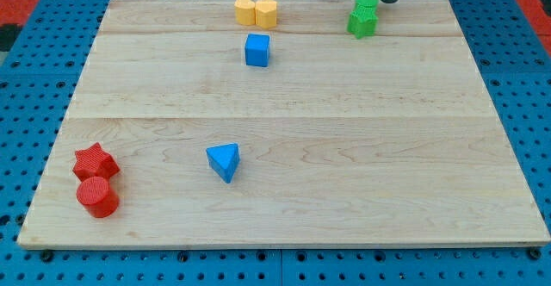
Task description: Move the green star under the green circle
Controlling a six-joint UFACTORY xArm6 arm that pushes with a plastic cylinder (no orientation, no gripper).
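Green star (362, 24) sits near the board's (284, 217) top edge, toward the view's right, touching the green circle (366, 3) and directly below it in view. So the star reads as already under the circle; task looks done or nearly done, only a small nudge maybe needed to square it up.

My tip (389, 0) is just beside the circle, at its upper right, right at the board's top edge. Only the rod's lower stub shows; the rest is cut off by the view's top. It's a bare rod, nothing to spread or pinch, and whether it touches the circle I cannot tell. Sitting there it is off the star, likely clear of the pair so as not to disturb them.

Other blocks, placed from the star: two yellow blocks (256, 11), touching each other, well to its left along the top edge. Blue cube (257, 50) left and slightly lower. Blue triangle (224, 161) far down-left, mid board. Red star (95, 161) and red cylinder (97, 196), touching, at the far bottom-left corner. None are near the green pair.
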